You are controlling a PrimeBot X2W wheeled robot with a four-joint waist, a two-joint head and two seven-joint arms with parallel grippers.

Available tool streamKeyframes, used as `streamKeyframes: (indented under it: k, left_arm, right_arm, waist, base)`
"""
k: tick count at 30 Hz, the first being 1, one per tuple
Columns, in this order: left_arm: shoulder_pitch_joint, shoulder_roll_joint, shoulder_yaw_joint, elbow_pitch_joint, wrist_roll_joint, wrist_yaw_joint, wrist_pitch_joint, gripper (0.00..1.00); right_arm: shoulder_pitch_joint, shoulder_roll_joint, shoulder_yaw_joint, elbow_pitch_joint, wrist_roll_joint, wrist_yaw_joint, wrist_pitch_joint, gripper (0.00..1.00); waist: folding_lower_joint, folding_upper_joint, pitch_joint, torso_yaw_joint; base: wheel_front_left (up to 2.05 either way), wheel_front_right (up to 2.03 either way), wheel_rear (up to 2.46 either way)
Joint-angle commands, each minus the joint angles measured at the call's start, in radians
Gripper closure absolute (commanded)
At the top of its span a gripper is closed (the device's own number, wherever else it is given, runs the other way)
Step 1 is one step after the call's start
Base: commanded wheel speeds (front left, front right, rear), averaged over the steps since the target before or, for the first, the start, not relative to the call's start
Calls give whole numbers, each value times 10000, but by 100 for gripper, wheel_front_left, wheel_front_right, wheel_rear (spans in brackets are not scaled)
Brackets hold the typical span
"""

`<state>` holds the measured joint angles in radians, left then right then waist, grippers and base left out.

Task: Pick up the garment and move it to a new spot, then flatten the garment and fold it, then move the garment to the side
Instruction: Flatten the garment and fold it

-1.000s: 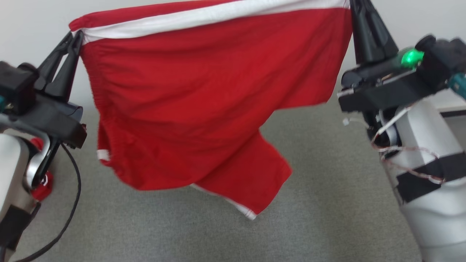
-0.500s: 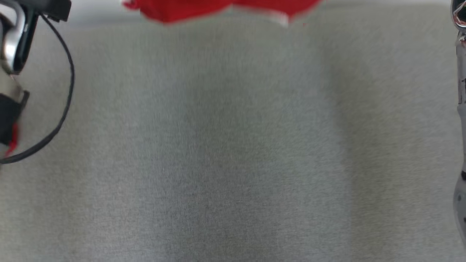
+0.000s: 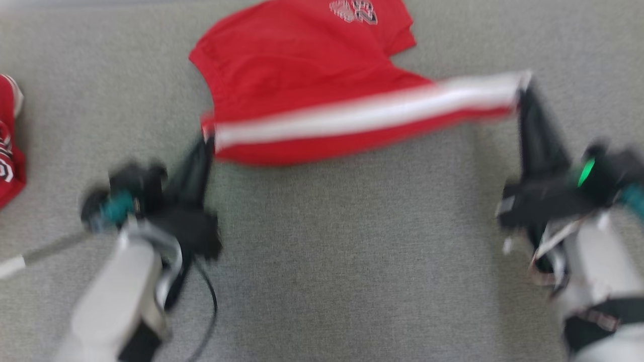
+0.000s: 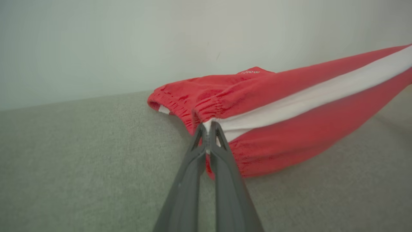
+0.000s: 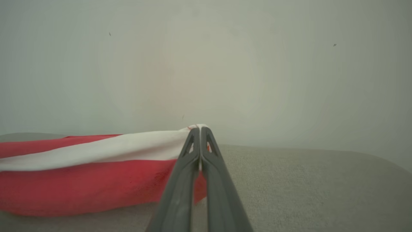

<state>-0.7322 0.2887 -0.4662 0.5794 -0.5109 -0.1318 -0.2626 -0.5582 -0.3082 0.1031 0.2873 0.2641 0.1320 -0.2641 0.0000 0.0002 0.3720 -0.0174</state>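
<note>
Left claw [image 3: 206,143] and right claw [image 3: 524,93], each clenched on one end of the red garment's [image 3: 302,75] white-striped edge. A second ago it hung in the air; now its far part lies on the grey counter [image 3: 352,241].

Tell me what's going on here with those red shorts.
The robot has the red shorts stretched between its arms. The left claw and the right claw are each shut on one end of the white-striped edge. The far part of the shorts lies on the grey surface. Another red garment lies off to the robot's left.
</note>
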Motion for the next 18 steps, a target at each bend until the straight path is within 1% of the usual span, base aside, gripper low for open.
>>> streamKeyframes:
  k: [1,3,8,11,13,14,18]
  left_arm:
    - [388,-42,45,37,-192,28,-30,100]
    - [1183,-178,105,90,-273,25,-30,100]
    - [2936,-459,414,171,-301,25,-31,100]
    - [3816,-557,382,191,-169,23,-31,100]
    - [4412,-612,594,165,-172,24,-31,100]
    - [5003,-690,575,138,-75,24,-31,100]
    - [5840,-658,736,-36,-7,24,-32,100]
  right_arm:
    - [340,130,-44,-45,113,-27,-1,100]
    - [1287,206,-1,43,110,-27,-1,100]
    - [2916,465,-18,335,-50,-27,-1,100]
    - [3638,550,41,444,-248,-27,-1,100]
    - [4088,646,25,548,-294,-27,-1,100]
    - [4453,713,49,639,-335,-27,-1,100]
    - [4951,833,69,723,-477,-27,-2,100]
  waist:
    - [0,-2,-643,-213]
    - [0,-2,-1011,-291]
    - [0,-2,-1970,-465]
    - [0,-2,-2604,-526]
    - [0,-2,-2991,-569]
    - [0,-2,-3356,-590]
    - [0,-2,-3814,-634]
  base:
    - [0,0,0]
    - [0,0,0]
    - [0,0,0]
    - [0,0,0]
    - [0,0,0]
    - [0,0,0]
    - [0,0,0]
